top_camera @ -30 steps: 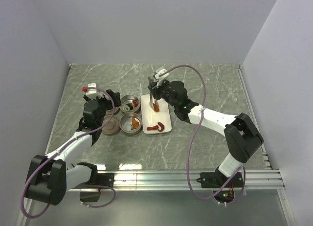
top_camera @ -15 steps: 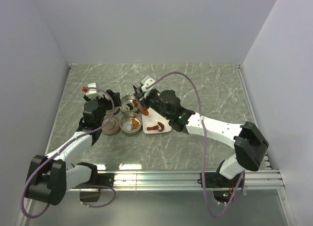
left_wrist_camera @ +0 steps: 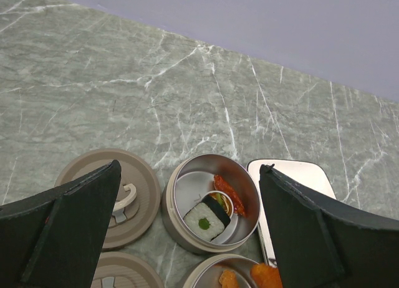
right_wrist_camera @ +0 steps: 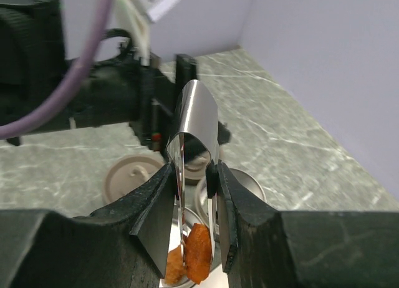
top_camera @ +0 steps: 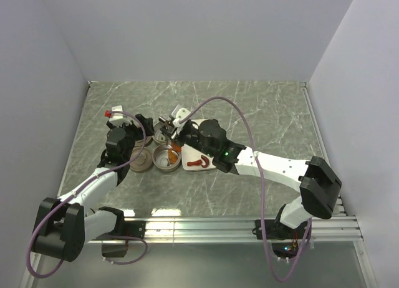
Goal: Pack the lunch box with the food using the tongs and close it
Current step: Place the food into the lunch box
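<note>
The lunch box is two round metal tins. The far tin (left_wrist_camera: 187, 194) holds a white rice piece (left_wrist_camera: 206, 220) and a red strip (left_wrist_camera: 228, 193). The near tin (top_camera: 166, 158) holds orange pieces (left_wrist_camera: 228, 278). Both lids (left_wrist_camera: 118, 194) (top_camera: 139, 161) lie flat to their left. My right gripper (right_wrist_camera: 194, 169) is shut on the shiny tongs (right_wrist_camera: 196, 116). The tongs pinch an orange food piece (right_wrist_camera: 199, 254) above the tins. My left gripper (left_wrist_camera: 190, 169) hangs open over the far lid, holding nothing.
The white tray (top_camera: 207, 152) lies right of the tins with a red food piece (top_camera: 199, 161) on it. Grey walls close in the marble table (top_camera: 268, 120) on three sides. The right arm's purple cable (top_camera: 249, 138) arcs over the table.
My right gripper has swung left from over the tray to over the tins, carrying the tongs and the orange piece. The left arm has not moved.
</note>
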Motion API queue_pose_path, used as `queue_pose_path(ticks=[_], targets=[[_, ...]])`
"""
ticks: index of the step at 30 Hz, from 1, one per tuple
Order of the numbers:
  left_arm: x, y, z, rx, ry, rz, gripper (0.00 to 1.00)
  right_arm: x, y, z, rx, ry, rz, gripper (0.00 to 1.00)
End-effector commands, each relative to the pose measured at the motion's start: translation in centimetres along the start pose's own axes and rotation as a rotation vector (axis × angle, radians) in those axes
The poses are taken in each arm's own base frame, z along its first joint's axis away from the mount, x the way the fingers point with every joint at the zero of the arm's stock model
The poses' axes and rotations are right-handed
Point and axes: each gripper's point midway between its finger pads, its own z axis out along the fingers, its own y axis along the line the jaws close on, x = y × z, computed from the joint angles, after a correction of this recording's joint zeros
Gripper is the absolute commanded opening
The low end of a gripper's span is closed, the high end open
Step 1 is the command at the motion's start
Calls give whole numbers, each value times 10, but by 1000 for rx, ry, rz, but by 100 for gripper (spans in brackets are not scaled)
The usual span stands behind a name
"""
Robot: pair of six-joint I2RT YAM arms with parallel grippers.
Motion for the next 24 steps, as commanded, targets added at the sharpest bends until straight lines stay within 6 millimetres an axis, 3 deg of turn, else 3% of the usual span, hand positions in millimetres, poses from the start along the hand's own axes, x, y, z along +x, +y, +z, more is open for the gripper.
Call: queue_pose_path(ticks=[1, 17, 24], targets=[[-19, -7, 2, 19, -56, -18, 100, -51, 10, 3, -75, -134, -30, 18], [-20, -6, 1, 17, -59, -17, 99, -34, 27, 24, -163, -84, -20, 19], [-18, -6, 1, 17, -54, -18, 99, -30, 30, 28, -177, -68, -18, 30]])
